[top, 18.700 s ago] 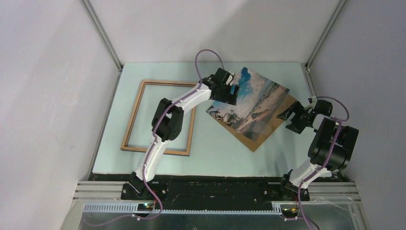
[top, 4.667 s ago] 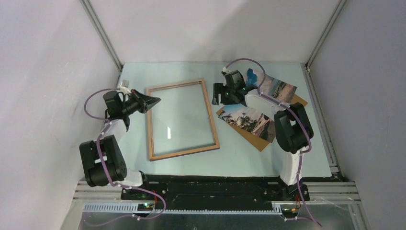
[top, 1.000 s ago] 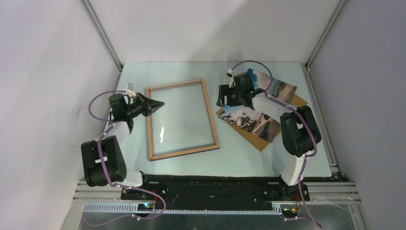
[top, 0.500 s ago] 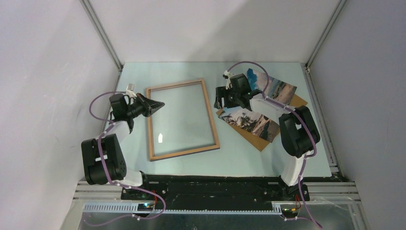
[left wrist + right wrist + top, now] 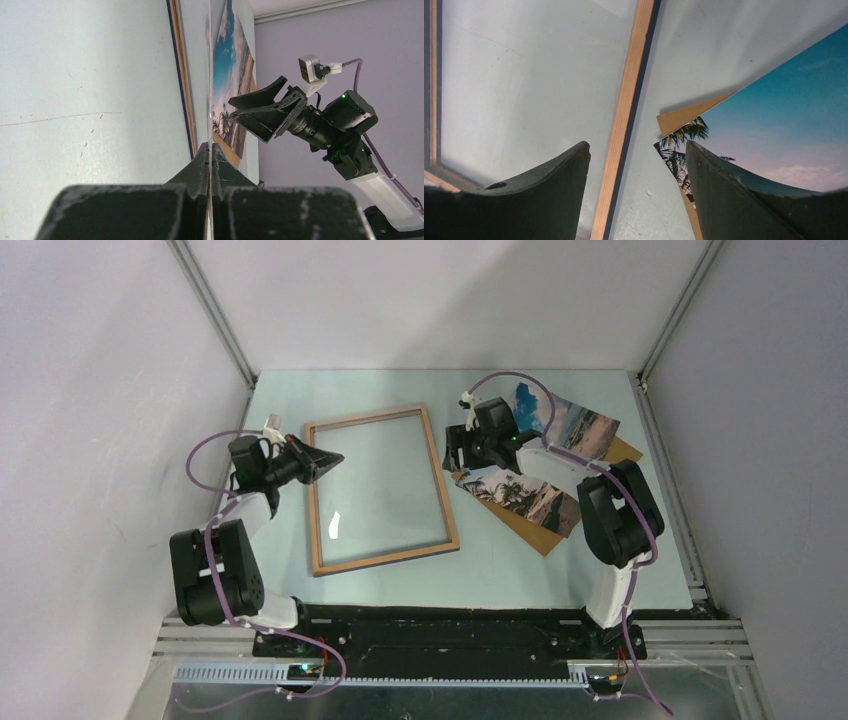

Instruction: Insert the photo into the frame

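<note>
The frame (image 5: 384,556) lies wood-brown side up at centre left, its rail (image 5: 624,115) running between my right fingers. A clear pane (image 5: 375,485) with a glint is held up above it. My left gripper (image 5: 338,456) is at the frame's left rail, shut on the pane's thin edge (image 5: 210,146). The photo (image 5: 525,495), a beach print, lies face up at the right on a brown backing board (image 5: 545,535). My right gripper (image 5: 455,455) hangs open over the gap between the frame's right rail and the photo's near corner (image 5: 784,115), holding nothing. The right arm hides the photo's middle.
The mat (image 5: 330,390) is bounded by grey walls with metal posts at the back corners. The backing board's corner (image 5: 684,117) pokes out under the print. The right arm's purple cable loops above the photo.
My right gripper has slid a little left toward the frame's right rail. The glint on the pane has shifted down. The left arm has risen and moved over to the frame's left rail.
</note>
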